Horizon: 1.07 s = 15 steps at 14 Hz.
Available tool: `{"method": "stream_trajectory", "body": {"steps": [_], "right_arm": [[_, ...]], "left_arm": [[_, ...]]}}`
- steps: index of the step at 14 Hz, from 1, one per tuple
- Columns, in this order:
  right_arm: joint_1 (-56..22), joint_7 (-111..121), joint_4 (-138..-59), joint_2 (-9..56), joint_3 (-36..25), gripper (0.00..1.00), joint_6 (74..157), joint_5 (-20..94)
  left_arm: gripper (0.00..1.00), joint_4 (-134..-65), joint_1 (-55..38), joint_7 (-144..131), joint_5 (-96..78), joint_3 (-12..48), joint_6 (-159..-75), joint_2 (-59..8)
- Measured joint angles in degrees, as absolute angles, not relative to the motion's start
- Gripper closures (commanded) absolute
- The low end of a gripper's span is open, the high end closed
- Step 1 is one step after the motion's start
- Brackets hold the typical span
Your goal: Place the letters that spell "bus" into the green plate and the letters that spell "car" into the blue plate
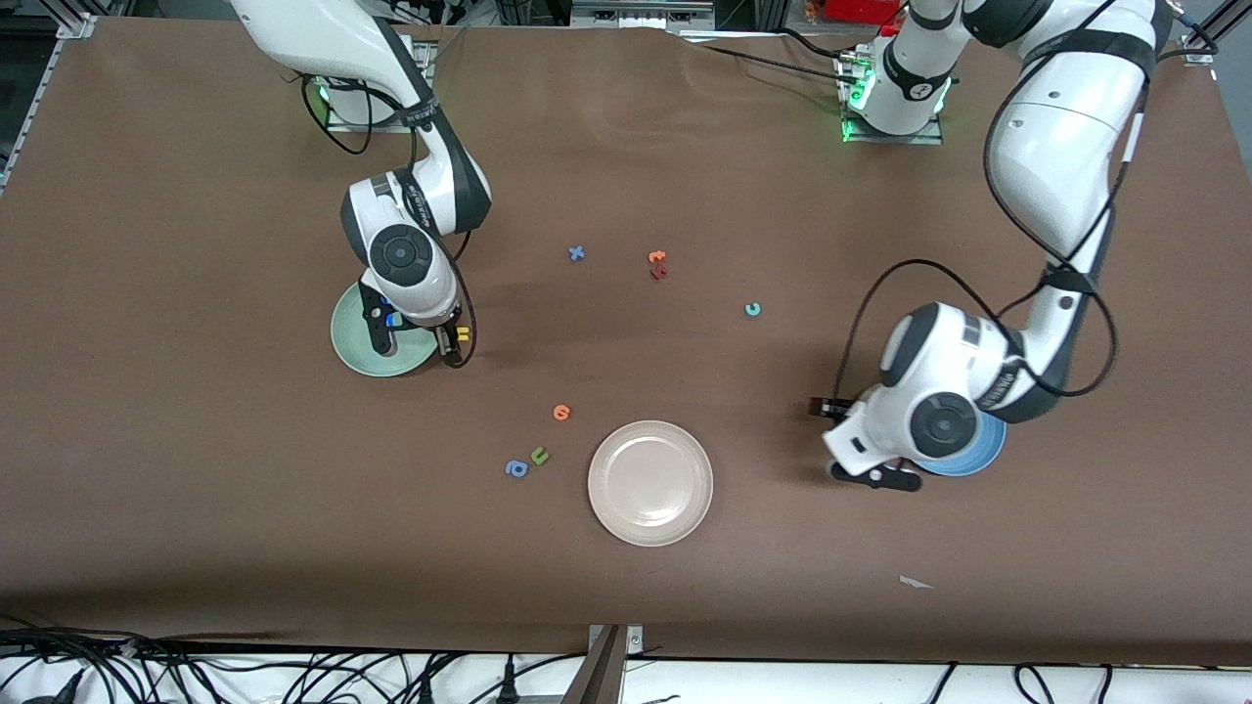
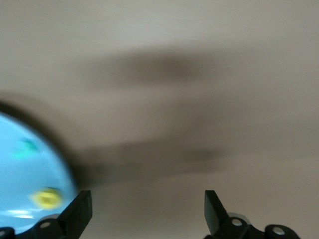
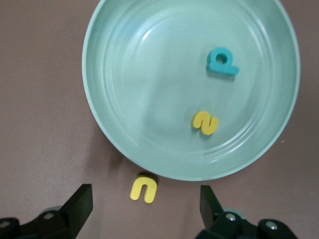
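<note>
The yellow u (image 3: 144, 190) lies on the table just outside the green plate (image 3: 107, 134), touching its rim, right under the open, empty right gripper (image 3: 144, 211).

No legible text or labels on any arm or plate.

two arms out over the table — both grippers spread wide, nothing held

the right gripper (image 3: 142, 209) hangs low at its own end of the table, wrist pointing straight down, forearm folded back toward its base. the left gripper (image 2: 148, 211) sits low too — its arm loops out from the base, bends at the elbow and comes round to a downward-facing wrist.
</note>
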<state>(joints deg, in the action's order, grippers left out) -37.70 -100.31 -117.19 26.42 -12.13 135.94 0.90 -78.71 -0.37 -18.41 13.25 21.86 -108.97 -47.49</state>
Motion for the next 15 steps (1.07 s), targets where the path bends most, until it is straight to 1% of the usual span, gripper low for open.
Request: {"method": "stream_trajectory", "body": {"steps": [1, 2, 3, 4, 5, 7, 9, 10, 11, 12, 15], "right_arm": [[-37.71, -101.85, -117.72, 26.63, -11.74, 0.06, 137.36, 0.94], [-37.72, -103.11, -118.32, 26.85, -11.23, 0.09, 138.66, 0.95], [-37.73, -103.85, -119.04, 27.12, -10.69, 0.12, 140.16, 0.96], [-37.75, -104.26, -119.86, 27.45, -10.26, 0.13, 141.81, 0.97], [-37.76, -104.58, -120.7, 27.75, -10.01, 0.17, 143.22, 0.97], [-37.76, -104.71, -121.79, 28.16, -9.86, 0.18, 144.86, 0.98], [-37.76, -104.71, -121.96, 28.12, -9.87, 0.28, 145.29, 0.98], [-37.76, -104.7, -121.95, 28.12, -9.87, 0.29, 145.36, 0.98], [-37.76, -104.7, -121.95, 28.03, -9.87, 0.34, 145.66, 0.98], [-37.76, -104.7, -121.96, 28.02, -9.87, 0.34, 145.67, 0.98], [-37.76, -104.31, -121.95, 27.96, -9.88, 0.34, 145.77, 0.98]], "left_arm": [[0.0, -81.77, -0.61, -21.8, 13.25, 23.19, -111.77, -46.43], [0.0, -85.82, -0.81, -24.63, 13.25, 24.09, -115.31, -44.83], [0.0, -90.77, -0.89, -27.01, 13.25, 24.7, -119.48, -42.78], [0.0, -96.3, -0.87, -29.12, 13.24, 25.09, -124.06, -40.29], [0.0, -102.03, -0.85, -31.12, 13.24, 25.28, -128.34, -37.47], [0.01, -112.19, -0.78, -35.23, 13.23, 25.82, -134.22, -31.66], [0.02, -119.85, -0.75, -40.33, 13.23, 27.48, -138.89, -26.98], [0.04, -122.84, -0.78, -42.79, 13.23, 28.27, -141.97, -25.53], [0.08, -125.59, -0.85, -45.05, 13.24, 28.95, -145.47, -24.56], [0.11, -127.26, -1.01, -46.64, 13.27, 29.29, -147.72, -24.27], [0.24, -128.74, -2.18, -51.99, 16.64, 29.37, -149.06, -24.57]]}}
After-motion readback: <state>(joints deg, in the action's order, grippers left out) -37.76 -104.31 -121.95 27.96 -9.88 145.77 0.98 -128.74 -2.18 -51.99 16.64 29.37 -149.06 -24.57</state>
